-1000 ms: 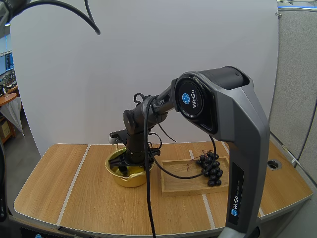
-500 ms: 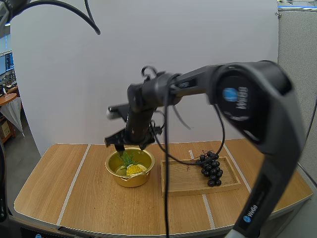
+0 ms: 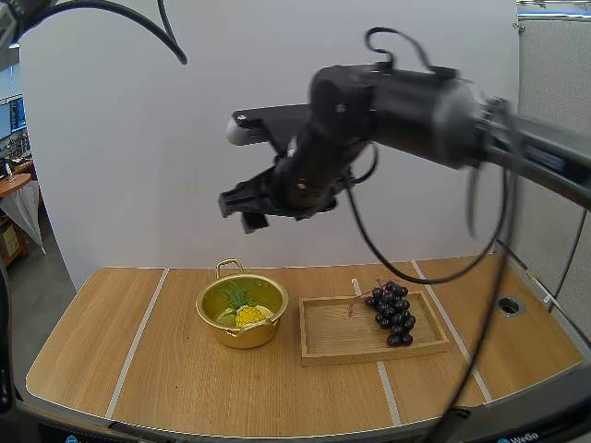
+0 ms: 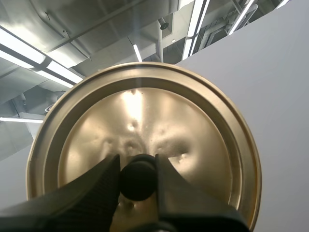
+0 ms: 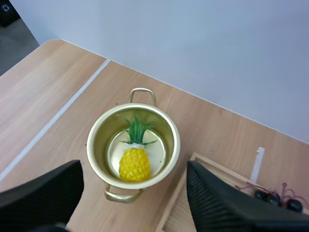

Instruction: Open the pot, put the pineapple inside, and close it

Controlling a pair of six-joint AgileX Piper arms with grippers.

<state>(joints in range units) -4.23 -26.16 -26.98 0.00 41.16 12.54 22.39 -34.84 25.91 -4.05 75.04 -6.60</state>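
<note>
Pineapple [image 5: 133, 163] already lies in the pot [image 5: 98, 145], leaves twd the far handle, so steps 1 and 2 look done to us; closing is what's left. Pot stands uncovered on the table [image 3: 138, 369], just beside the tray [image 3: 337, 337], w/ grapes [image 3: 392, 314] at the tray's right end. Lid [image 4: 193, 130] is off the pot: our left gripper [image 4: 138, 163] has it, fingers pinched on the black knob [image 4: 138, 181] from both sides, lid's top face toward us in the left wrist view. Right gripper [image 3: 245, 210] hangs high above the pot, fingers spread wide, nothing btwn them; its wrist view looks down into the pot.

Next, as we judge it: left arm brings the lid over the pot, levels it, centres it on the rim, lowers till it seats, then lets go of the knob. Right arm should be out of that path first, else the two could clash over the pot.
</note>
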